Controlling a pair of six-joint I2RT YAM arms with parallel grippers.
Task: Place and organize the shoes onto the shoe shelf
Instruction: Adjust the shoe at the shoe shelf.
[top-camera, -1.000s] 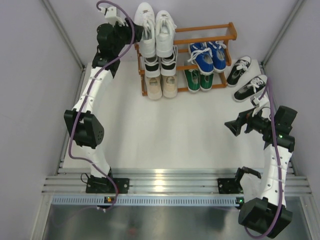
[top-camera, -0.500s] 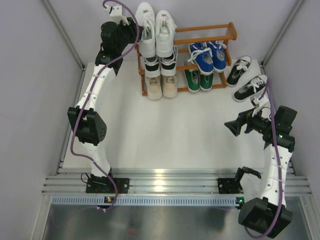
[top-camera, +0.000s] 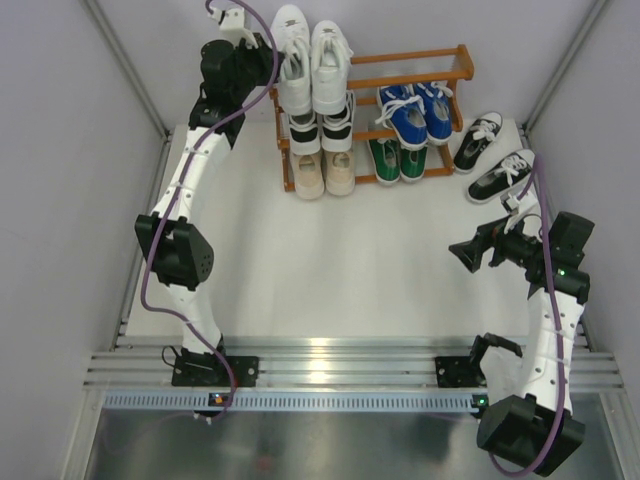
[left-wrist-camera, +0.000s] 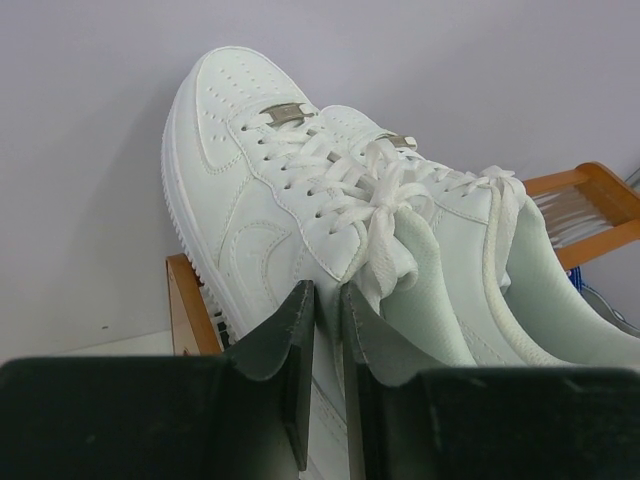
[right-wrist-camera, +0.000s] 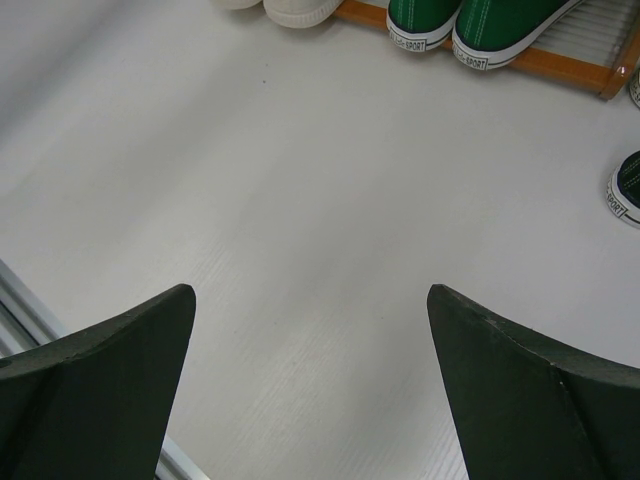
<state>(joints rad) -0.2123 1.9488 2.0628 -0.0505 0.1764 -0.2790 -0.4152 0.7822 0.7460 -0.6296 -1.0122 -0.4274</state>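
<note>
Two all-white lace-up sneakers (left-wrist-camera: 262, 200) top orange-brown shelf (top-camera: 420, 52)

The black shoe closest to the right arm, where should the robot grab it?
Probably the heel rim. That black shoe sits sole-down on the table, right of the shoe shelf, its heel end turned toward the open right gripper. Coming from above, one finger inside the opening and one outside the heel would pinch a thin, firm edge.
</note>
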